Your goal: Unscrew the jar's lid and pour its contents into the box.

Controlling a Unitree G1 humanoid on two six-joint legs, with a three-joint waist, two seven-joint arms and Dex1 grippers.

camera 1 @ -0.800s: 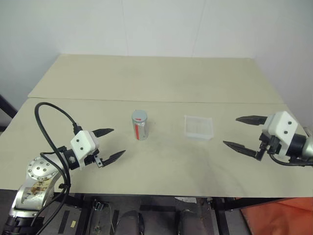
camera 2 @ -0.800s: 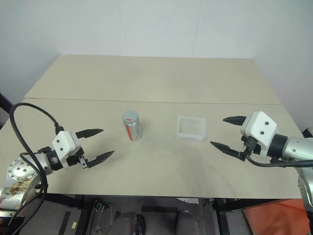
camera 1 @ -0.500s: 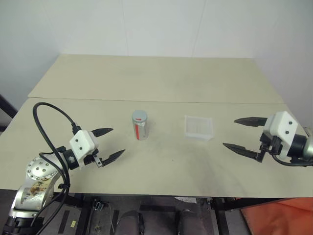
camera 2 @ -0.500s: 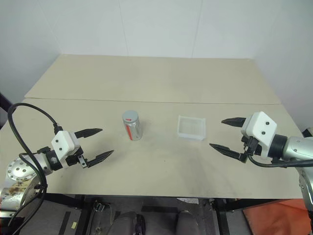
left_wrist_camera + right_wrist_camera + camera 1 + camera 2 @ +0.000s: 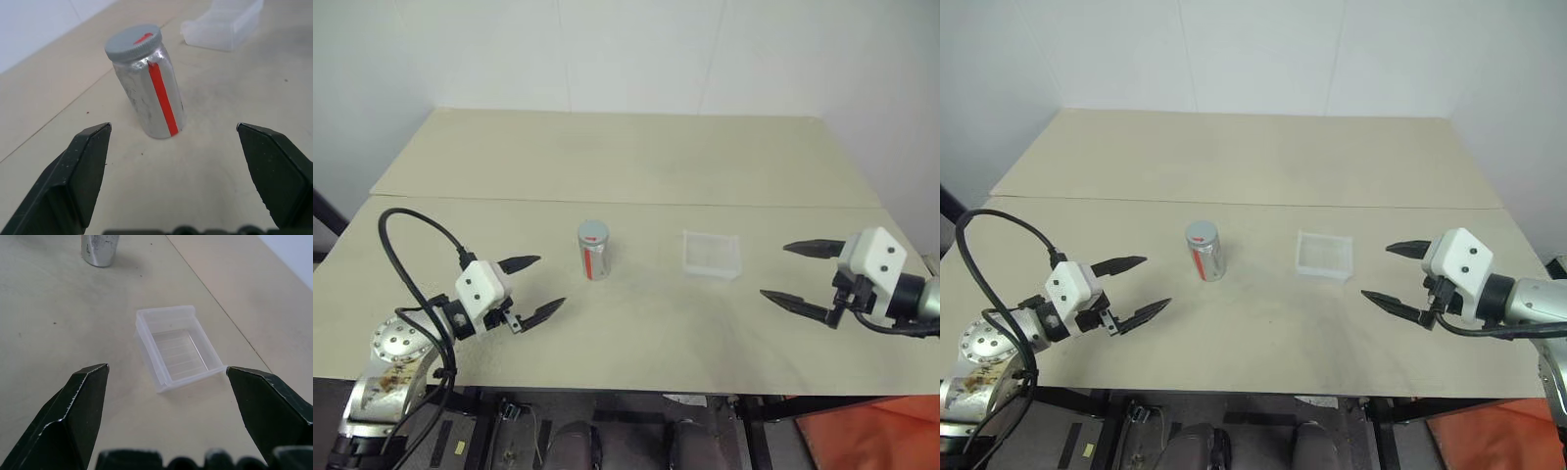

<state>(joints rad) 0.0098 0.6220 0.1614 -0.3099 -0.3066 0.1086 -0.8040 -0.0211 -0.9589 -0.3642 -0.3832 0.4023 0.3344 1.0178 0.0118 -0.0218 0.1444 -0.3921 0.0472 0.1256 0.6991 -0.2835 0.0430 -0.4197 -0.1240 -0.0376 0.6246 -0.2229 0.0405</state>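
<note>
The silvery jar point(image 5: 593, 257) with a red stripe stands upright near the middle of the beige table, its grey lid point(image 5: 133, 42) with a reddish patch screwed on top. To its right sits the clear plastic box point(image 5: 711, 254), with nothing in it. My left gripper point(image 5: 536, 287) hovers open to the left of the jar and a little nearer, fingers pointing toward it without touching. My right gripper point(image 5: 795, 273) hangs open to the right of the box, aimed at it, holding nothing. The jar point(image 5: 100, 246) also shows beyond the box point(image 5: 176, 353) in the right wrist view.
The table point(image 5: 636, 176) is made of two beige panels with a seam running across behind the jar and box. A white wall stands behind it. A black cable point(image 5: 411, 250) loops above my left arm.
Both grippers have stayed open and nearly still. The right gripper has sunk very slightly. Jar and box have not moved.
</note>
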